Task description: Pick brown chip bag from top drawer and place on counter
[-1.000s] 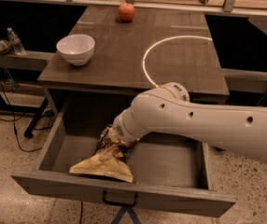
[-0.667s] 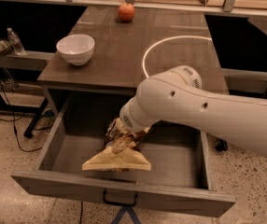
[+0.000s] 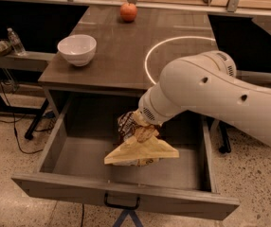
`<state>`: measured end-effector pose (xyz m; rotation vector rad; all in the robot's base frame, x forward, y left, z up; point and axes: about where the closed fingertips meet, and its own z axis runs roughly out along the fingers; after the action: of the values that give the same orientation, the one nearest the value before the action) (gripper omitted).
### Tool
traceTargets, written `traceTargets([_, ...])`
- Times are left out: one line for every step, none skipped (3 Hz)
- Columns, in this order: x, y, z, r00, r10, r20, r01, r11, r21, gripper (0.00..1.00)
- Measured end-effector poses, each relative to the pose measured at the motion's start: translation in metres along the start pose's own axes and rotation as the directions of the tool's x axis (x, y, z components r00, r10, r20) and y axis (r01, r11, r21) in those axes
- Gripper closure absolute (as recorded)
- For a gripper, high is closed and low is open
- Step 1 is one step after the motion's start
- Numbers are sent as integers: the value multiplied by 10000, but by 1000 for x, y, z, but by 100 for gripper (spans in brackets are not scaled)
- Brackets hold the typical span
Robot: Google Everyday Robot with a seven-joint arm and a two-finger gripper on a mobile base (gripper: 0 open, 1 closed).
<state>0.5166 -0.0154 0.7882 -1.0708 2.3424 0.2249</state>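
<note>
Camera view, single moment. Near the left edge of the counter [image 3: 112, 60] the white bowl [image 3: 76, 49] is seen where it stood a second ago, and the apple [image 3: 129, 12] at the far edge is likewise unmoved. Below the counter's near edge the top drawer [image 3: 78, 187] is pulled fully out, as before, with its dark handle [image 3: 121, 203] at the front centre.

The brown chip bag [image 3: 140, 151] has been raised and carried rightward since the earlier frames: it was lying low on the drawer floor left of centre, and is now hung over the middle of the drawer, apparently clear of the floor and still below the counter's near edge. It is pinched at its upper part by the gripper [image 3: 144, 129], whose fingers are closed on it. The white arm [image 3: 211, 93] has been lifted as well, so that its elbow now covers the near right part of the counter.

The bag is shown crinkled and folded. Its upper end is dark brown with pale lettering too small to read. Its lower end is tan and is spread into a wide, flat triangle, with one tip pointed left and one right.
</note>
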Motion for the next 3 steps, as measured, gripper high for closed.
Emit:
traceTargets([0, 0, 0, 10000, 0, 0, 0, 10000, 0, 100])
traceTargets([4, -20, -28, 9989, -423, -213, 434, 9978, 496, 100])
traceTargets([16, -42, -61, 9927, -945, -756, 1013, 9906, 918, 100])
